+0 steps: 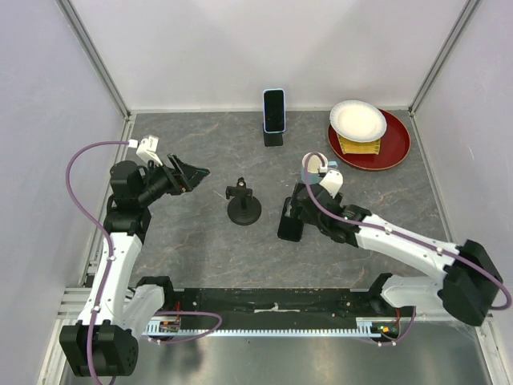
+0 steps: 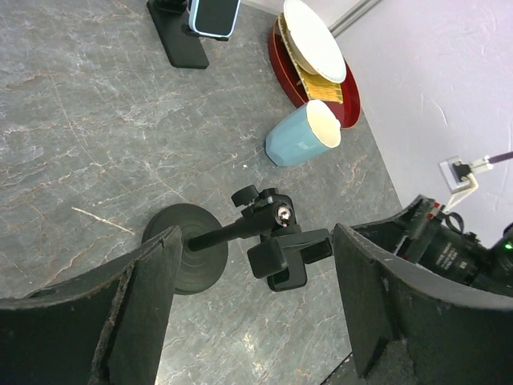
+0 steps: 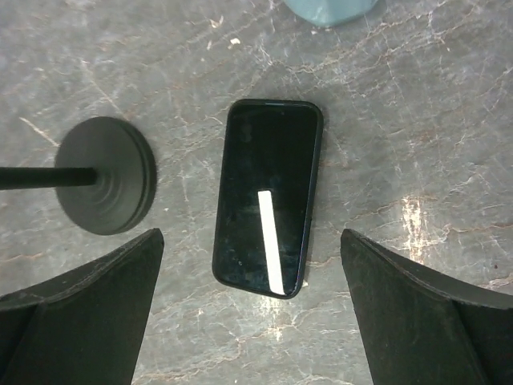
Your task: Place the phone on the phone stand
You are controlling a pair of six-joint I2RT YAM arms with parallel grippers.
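A black phone [image 3: 268, 196] lies flat, screen up, on the grey table. My right gripper [image 3: 250, 237] is open and hovers right above it, with a finger on each side of the phone's near end and not touching it; in the top view this gripper [image 1: 290, 218] is just right of the stand and covers part of the phone. The black phone stand [image 1: 243, 204] has a round base [image 3: 107, 186] and an empty clamp head [image 2: 284, 249]. My left gripper [image 1: 189, 172] is open and empty, raised left of the stand and pointing at it [image 2: 255, 234].
A second phone in a light blue case [image 1: 274, 110] stands on another black stand at the back. A light blue cup [image 2: 303, 135] stands behind my right wrist. A red plate [image 1: 393, 152] with a white bowl [image 1: 357, 120] is at the back right.
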